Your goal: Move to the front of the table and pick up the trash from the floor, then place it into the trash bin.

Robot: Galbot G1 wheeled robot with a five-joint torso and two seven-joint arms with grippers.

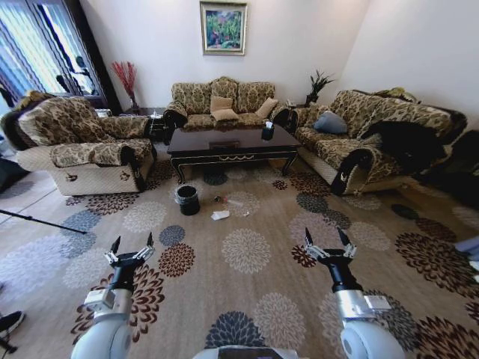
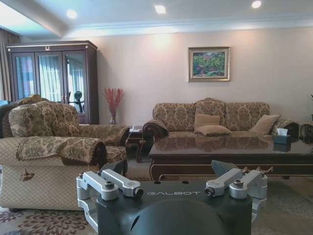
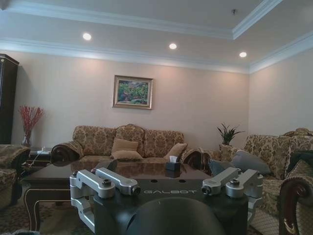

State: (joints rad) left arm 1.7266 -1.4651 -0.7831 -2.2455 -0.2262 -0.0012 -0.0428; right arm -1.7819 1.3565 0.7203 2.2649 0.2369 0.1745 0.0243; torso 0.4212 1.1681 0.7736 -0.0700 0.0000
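Head view: the floor before the table (image 1: 232,144), where the trash bin (image 1: 188,200) stands on the patterned carpet (image 1: 247,299) near the table's left front leg. The bin's contents cannot be made out. Beside it on the carpet lies the trash (image 1: 220,215): a white crumpled tissue, with smaller bits just beyond it toward the table. Left gripper (image 1: 132,249) and right gripper (image 1: 328,242) hover high over the carpet, jaws spread apart and holding nothing, the trash well ahead of and between them. Wrist views: the tabletop (image 2: 234,147) at eye level with a tissue box (image 2: 281,136) at its end, sofa (image 3: 122,144) and framed painting (image 3: 132,92) behind; the floor litter is hidden there.
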